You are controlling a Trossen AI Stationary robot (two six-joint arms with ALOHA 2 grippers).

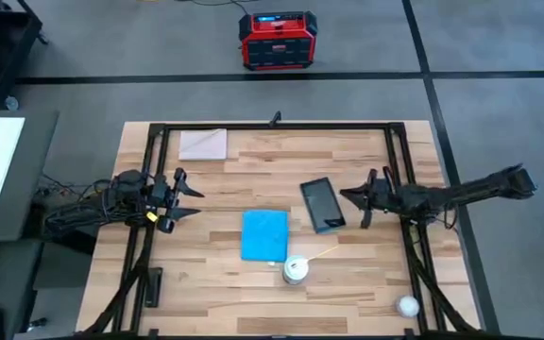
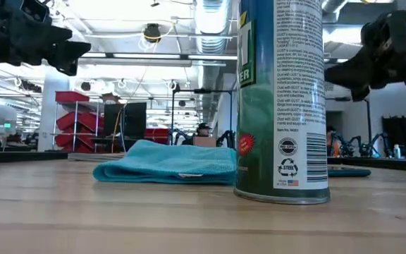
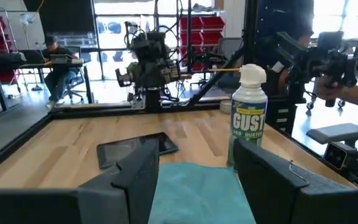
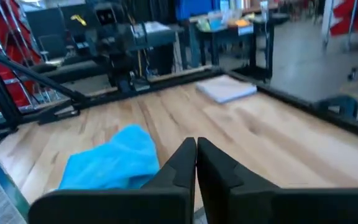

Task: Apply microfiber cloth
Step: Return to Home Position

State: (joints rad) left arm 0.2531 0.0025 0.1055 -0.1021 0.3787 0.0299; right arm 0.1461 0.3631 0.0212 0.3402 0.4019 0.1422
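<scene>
One soft, sky-blue rectangular microfiber cloth (image 1: 264, 235) lies flat near the middle of the pale wooden tabletop (image 1: 253, 170), a little toward 6 o'clock. From above, we see its long axis running 12 to 6, short edges facing those hours.

We count one rigid dark teal tablet (image 1: 322, 204) at the cloth's 2 o'clock, just apart from it. One white-capped spray can (image 1: 295, 269) stands just beside the cloth's 5 o'clock corner, its thin yellow straw (image 1: 321, 253) pointing toward 2 o'clock. One pale grey-beige square sheet (image 1: 203, 144) sits at the tabletop's 11 o'clock.

Two dark arms flank the scene. The left tool (image 1: 195, 200) hangs at 9 o'clock, well apart from the cloth, fingers spread wide and holding nothing. The right tool (image 1: 345, 195) hangs at 3 o'clock, near the tablet.

Only the high view gives us the red-and-black box (image 1: 278, 40) on the floor at 12 o'clock; it and the left wrist view show one small white round object (image 1: 407, 305) near the tabletop's 5 o'clock corner. The low view shows the cloth's softly humped thickness and, alone, the can's barcode. The left wrist view reads the can's label, "GUST", and catches one seated person (image 3: 58, 62) in the room beyond. The right wrist view shows that tool's two fingers pressed together on nothing.
</scene>
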